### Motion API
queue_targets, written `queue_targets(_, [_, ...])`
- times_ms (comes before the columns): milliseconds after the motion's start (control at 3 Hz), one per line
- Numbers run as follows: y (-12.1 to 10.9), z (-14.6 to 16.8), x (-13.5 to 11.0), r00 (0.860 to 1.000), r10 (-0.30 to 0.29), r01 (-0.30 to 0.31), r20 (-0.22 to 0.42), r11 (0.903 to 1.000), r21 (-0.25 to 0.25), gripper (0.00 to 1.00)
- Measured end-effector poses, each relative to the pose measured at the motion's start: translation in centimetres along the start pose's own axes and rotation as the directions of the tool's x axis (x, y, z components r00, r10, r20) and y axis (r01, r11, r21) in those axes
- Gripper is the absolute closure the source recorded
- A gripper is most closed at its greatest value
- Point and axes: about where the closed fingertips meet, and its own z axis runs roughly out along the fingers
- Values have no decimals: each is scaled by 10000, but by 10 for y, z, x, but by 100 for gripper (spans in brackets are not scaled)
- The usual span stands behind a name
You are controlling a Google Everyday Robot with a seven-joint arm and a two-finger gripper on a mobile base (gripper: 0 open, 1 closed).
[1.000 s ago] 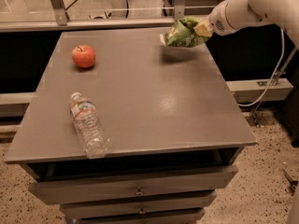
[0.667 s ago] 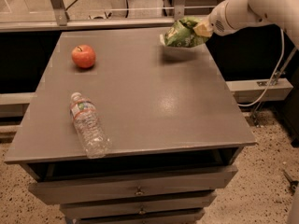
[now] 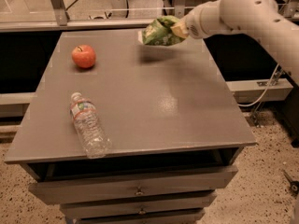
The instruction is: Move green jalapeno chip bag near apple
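Green jalapeno chip bag (image 3: 159, 31) held aloft, fingers of gripper (image 3: 179, 30) clamped on its end, well right of apple (image 3: 84, 56) over counter (image 3: 187, 101); lift done, carry across and set-down beside apple remaining.

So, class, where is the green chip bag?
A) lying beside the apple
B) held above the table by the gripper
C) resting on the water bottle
B: the gripper holds the green jalapeno chip bag clear of the table at its far side, with the bag's shadow below it, well apart from the apple.
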Motion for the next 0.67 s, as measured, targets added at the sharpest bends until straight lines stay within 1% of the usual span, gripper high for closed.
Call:
queue_targets(333, [40,40,-31,9953,-299,306,918,9995,-66,100])
queue_targets(667, [68,64,-45,9882,-391,452,1480,9982,-383,100])
